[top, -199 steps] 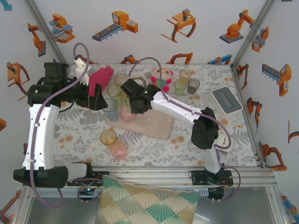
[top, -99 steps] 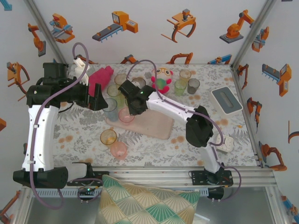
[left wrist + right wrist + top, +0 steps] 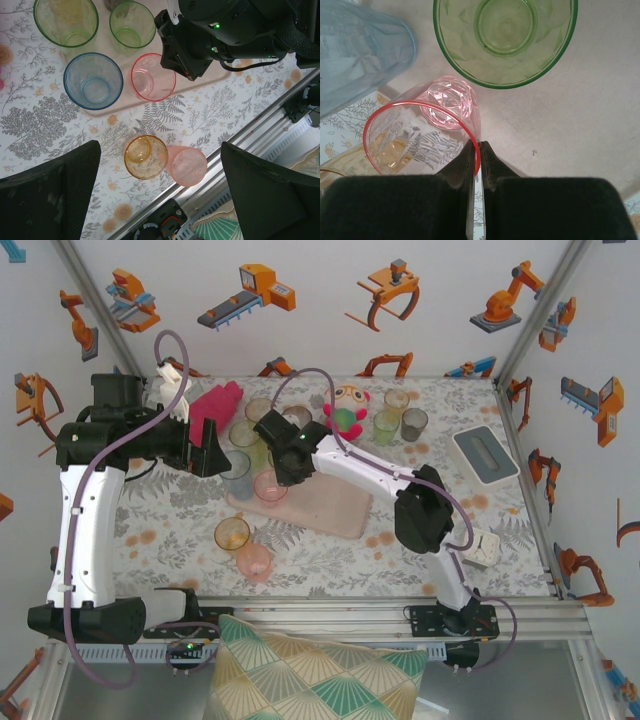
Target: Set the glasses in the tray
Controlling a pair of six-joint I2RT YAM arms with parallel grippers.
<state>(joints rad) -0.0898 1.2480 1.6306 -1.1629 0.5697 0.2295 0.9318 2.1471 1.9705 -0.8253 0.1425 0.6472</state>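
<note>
The tray (image 3: 335, 508) lies mid-table, and several glasses stand on its left end. My right gripper (image 3: 479, 148) is shut on the rim of a pink glass (image 3: 422, 137), which stands upright at the tray's (image 3: 560, 115) near-left edge, beside a green glass (image 3: 505, 35) and a blue glass (image 3: 360, 50). From above, the right gripper (image 3: 286, 466) is over that pink glass (image 3: 270, 486). My left gripper (image 3: 210, 450) hovers open, left of the blue glass (image 3: 237, 468). Below the left gripper (image 3: 160, 200), an amber glass (image 3: 146, 156) and a frosted pink glass (image 3: 186, 166) stand on the table.
More glasses (image 3: 397, 412) stand at the back right, next to a red-green plush toy (image 3: 346, 408). A magenta cloth (image 3: 215, 402) lies at the back left. A grey-white box (image 3: 485, 453) sits at the right. The metal rail (image 3: 250, 140) runs along the table's near edge.
My right arm has shifted slightly left, the pink glass moving a little with it on the tray's edge. The left arm has not moved.
</note>
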